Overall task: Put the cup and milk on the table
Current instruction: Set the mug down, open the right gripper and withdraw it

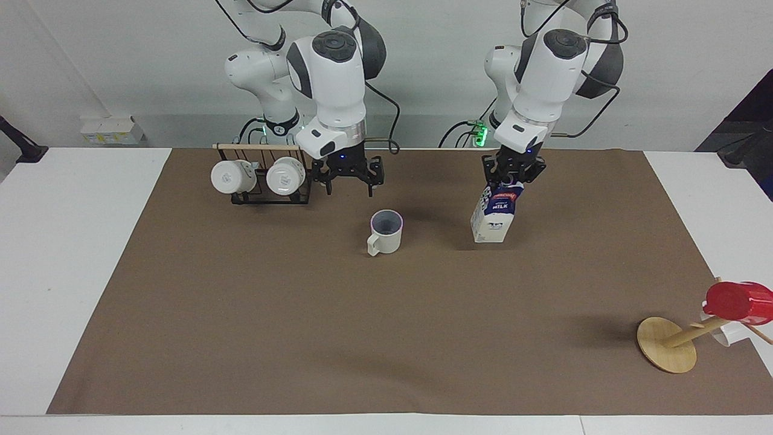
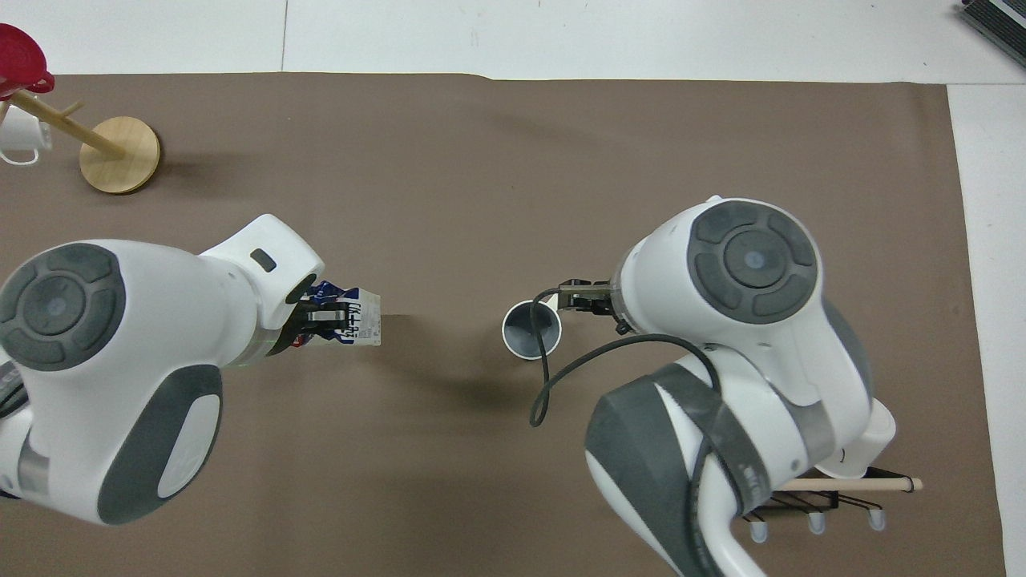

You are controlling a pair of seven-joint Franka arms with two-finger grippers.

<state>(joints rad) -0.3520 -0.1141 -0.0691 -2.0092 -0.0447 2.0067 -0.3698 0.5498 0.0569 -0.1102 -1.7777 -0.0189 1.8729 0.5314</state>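
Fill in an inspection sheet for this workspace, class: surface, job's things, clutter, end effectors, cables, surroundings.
Surface: table with brown paper sheet.
Job's things: cup upright on the paper; milk tilted, gripped at its top.
Clutter: rack with two white mugs; wooden stand with red cup.
End effectors: right end effector open above the paper; left end effector shut on the milk.
Cables: black loop at right wrist.
Surroundings: grey wall.

Bright, even light from above. The brown paper sheet point(image 1: 386, 314) looks matte, without glare. Soft, blurred shadows lie beside the milk point(image 1: 493, 214) and cup point(image 1: 385, 232). Both views are sharp.
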